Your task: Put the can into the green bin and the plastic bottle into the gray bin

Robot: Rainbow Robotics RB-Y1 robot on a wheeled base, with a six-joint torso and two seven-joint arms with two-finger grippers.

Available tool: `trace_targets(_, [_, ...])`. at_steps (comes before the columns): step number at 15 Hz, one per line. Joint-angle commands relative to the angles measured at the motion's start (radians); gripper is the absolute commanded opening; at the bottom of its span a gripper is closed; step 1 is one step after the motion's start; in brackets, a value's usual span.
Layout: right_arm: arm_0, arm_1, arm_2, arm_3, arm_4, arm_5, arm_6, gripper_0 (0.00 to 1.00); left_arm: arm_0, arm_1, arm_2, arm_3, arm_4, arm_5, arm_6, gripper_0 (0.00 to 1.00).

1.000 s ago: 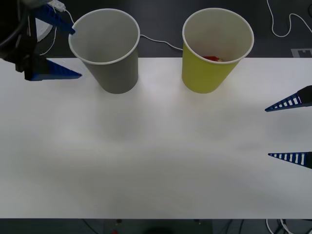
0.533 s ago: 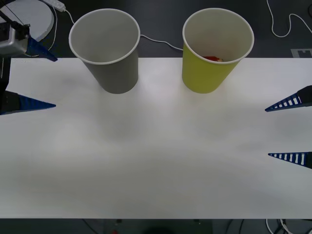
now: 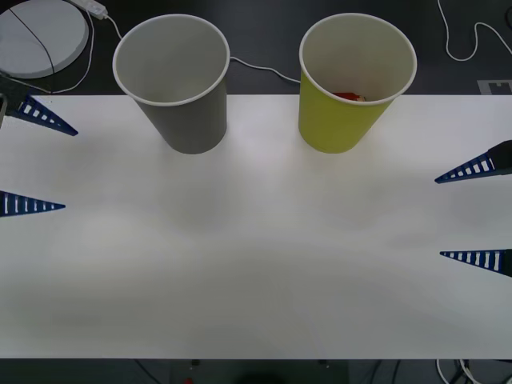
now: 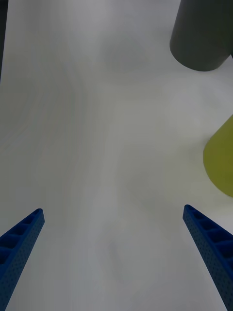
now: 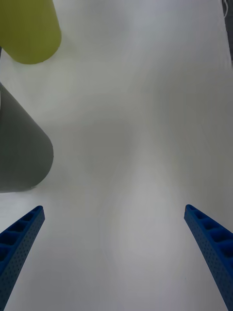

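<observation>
Two big paper cups sit at the far side of the white table [image 3: 256, 264], standing upright and apart from each other. The gray bin [image 3: 176, 80] is on the left, and from the front camera its white inside looks bare as far as I can see down into it. The green bin [image 3: 352, 80] is on the right, and there's a bit of red and orange-gold peeking out low inside it, against the near wall. That's the can [image 3: 349, 96], so it's in the green cup. Most of it is hidden by the cup's rim, so I can't make out the top or whether it's upright.

The wrist cameras only catch the cups from the outside, no look inside at all. The left wrist view has the gray bin [image 5: 22, 146] close by with the green bin [image 5: 29, 29] past it. The right wrist view flips that: green bin [image 4: 221, 163] at the edge, gray bin [image 4: 201, 31] farther off.

The left gripper [image 3: 32, 164] hangs at the left edge of the table, fingers spread wide, nothing between them. The right gripper [image 3: 476, 214] is at the right edge, also spread wide and holding nothing. Both are well clear of the cups.

Behind the table, a white round disc [image 3: 40, 36] and some white cables [image 3: 464, 40] lie on the dark floor.
</observation>
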Motion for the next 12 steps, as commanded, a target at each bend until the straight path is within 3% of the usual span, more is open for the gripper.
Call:
trace_targets(1, [0.0, 0.0, 0.0, 0.0, 0.0, 0.0, 0.0, 1.0, 0.028, -0.001, -0.001, 0.061, 0.02, 0.0, -0.103, 1.0])
trace_targets(12, [0.0, 0.0, 0.0, 0.0, 0.0, 0.0, 0.0, 1.0, 0.08, -0.002, 0.0, 0.07, 0.046, 0.0, -0.149, 1.0])
